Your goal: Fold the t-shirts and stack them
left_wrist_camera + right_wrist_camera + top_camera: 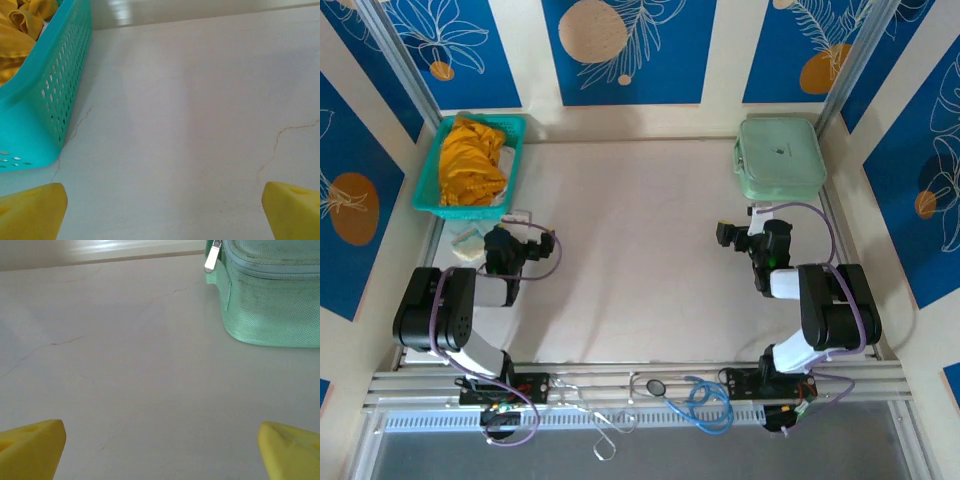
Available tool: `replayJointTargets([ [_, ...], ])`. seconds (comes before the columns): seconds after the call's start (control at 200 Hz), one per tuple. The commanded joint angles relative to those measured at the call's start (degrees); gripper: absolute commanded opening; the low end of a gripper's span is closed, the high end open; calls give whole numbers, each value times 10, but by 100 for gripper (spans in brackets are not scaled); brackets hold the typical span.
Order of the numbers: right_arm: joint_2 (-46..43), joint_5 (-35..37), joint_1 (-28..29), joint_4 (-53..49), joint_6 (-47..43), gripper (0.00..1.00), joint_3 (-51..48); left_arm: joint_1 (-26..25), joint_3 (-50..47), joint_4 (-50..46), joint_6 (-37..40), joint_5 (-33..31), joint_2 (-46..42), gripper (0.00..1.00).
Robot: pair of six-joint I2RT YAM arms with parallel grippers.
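A mustard-orange t-shirt point(468, 162) lies crumpled in the teal mesh basket point(432, 205) at the table's back left. A strip of pale cloth point(507, 160) shows along the basket's right side. In the left wrist view, folds of the orange t-shirt point(20, 22) rise above the basket wall point(60, 95). My left gripper point(496, 229) point(162, 215) hangs open just in front of the basket, with bare table between its yellow fingertips point(35, 210). On the right, my right gripper point(767, 213) point(160, 452) is open over bare table with nothing in it, its fingertips point(287, 447) set wide apart.
A mint-green zipped case point(780, 158) point(272, 295) sits at the back right, just beyond my right gripper. The white tabletop point(640, 250) stretches between the two arms. Patterned walls close in the back and sides. Loose cables point(695, 400) lie along the front rail.
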Motion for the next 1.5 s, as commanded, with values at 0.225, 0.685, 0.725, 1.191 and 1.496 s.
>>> replayJointTargets([
  [0.225, -2, -4, 0, 9, 1, 99, 2, -2, 0, 10, -5, 9, 1, 100],
  [0.685, -2, -4, 0, 9, 1, 99, 2, -2, 1, 8, -5, 9, 1, 100],
  [0.725, -2, -4, 0, 10, 1, 99, 2, -2, 2, 8, -5, 9, 1, 99],
  [1.191, -186, 101, 35, -519, 64, 98, 225, -23, 147, -472, -165, -251, -286, 99],
  [1.496, -184, 24, 52, -698, 119, 94, 301, 44, 493, -826, -243, -253, -120, 100],
])
